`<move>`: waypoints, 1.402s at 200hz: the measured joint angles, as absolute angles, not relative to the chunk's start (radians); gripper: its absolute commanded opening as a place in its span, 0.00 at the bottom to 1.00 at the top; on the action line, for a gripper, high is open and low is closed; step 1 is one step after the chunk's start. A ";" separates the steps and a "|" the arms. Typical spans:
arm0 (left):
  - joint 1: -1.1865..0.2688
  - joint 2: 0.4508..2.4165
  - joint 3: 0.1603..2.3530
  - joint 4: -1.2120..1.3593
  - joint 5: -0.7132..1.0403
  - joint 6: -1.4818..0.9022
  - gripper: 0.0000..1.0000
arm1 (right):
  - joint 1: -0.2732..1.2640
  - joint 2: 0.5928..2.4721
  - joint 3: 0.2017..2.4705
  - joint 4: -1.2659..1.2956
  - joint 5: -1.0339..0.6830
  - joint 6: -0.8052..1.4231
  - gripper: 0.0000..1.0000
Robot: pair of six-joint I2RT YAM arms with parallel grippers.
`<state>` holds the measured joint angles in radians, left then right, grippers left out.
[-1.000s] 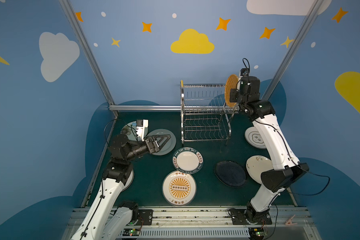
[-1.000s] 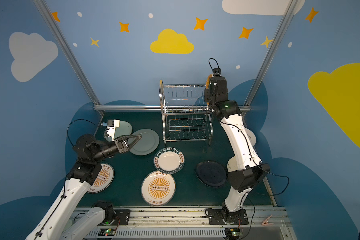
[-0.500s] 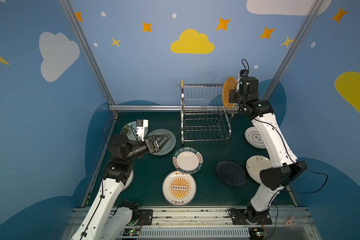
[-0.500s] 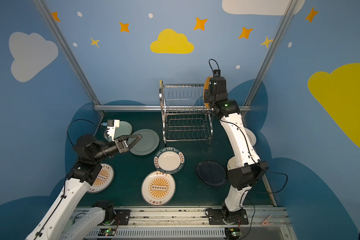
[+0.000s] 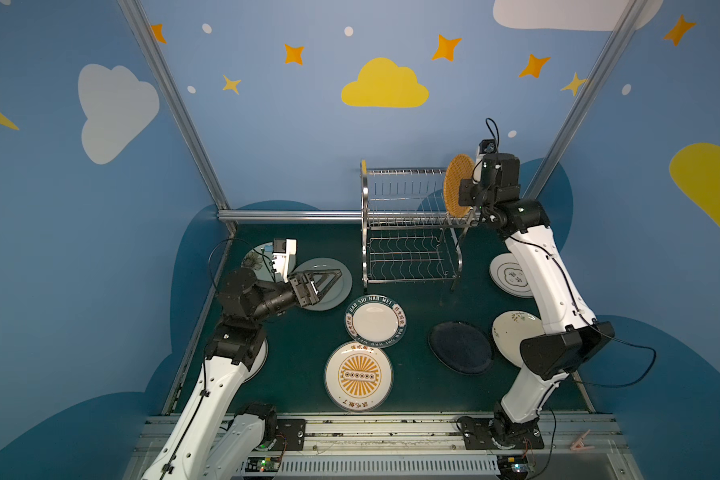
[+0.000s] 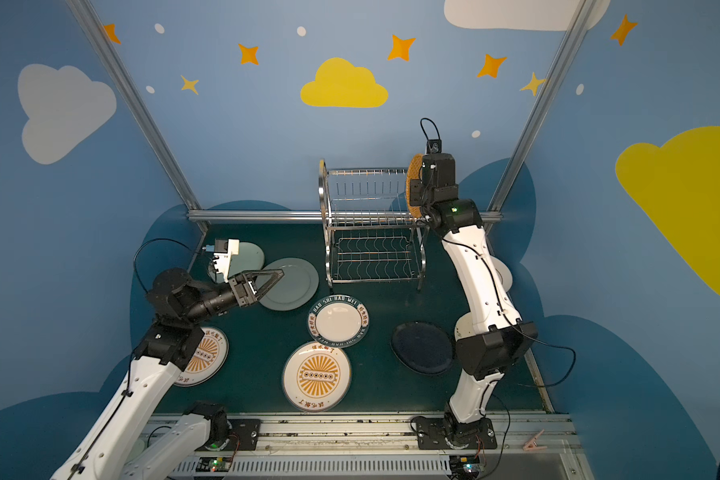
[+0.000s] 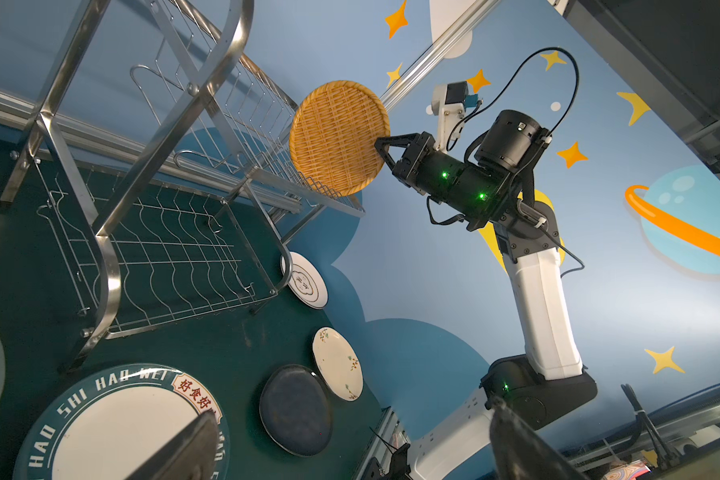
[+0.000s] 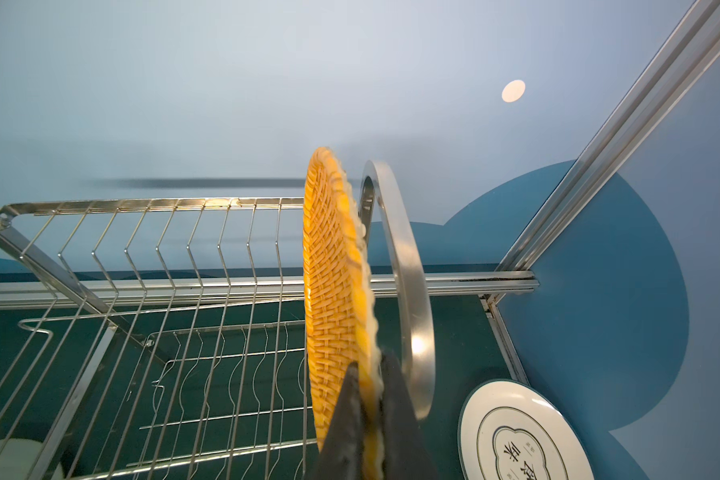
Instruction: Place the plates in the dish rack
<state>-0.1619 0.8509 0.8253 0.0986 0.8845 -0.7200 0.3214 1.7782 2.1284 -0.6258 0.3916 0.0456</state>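
R gripper (image 7: 381,148) clamps woven plate (image 5: 456,187) at dish rack (image 5: 408,224) top tier, upper right. My L gripper (image 5: 334,277) gapes wide; lettered plate (image 5: 375,322), frame ctr, reads "HAO SHI HAO WEI".

dark-rim plate (image 5: 374,323), mid surface: "HAO SHI HAO WEI" at rim 12 o'clock; red cartouche "好食好…" at 2 o'clock. sunburst plate (image 5: 358,376): orange characters at 12 and 6, illegible. white plate (image 8: 520,440): centre characters, unreadable.
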 measured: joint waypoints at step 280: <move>-0.159 0.850 0.825 0.099 0.884 -0.718 1.00 | 0.290 1.799 2.119 -0.612 0.294 0.059 0.28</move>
<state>-0.1589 0.8505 0.8253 0.0986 0.8841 -0.7177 0.2905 1.7988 2.1185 -0.6117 0.2939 0.0589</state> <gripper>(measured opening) 0.998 0.274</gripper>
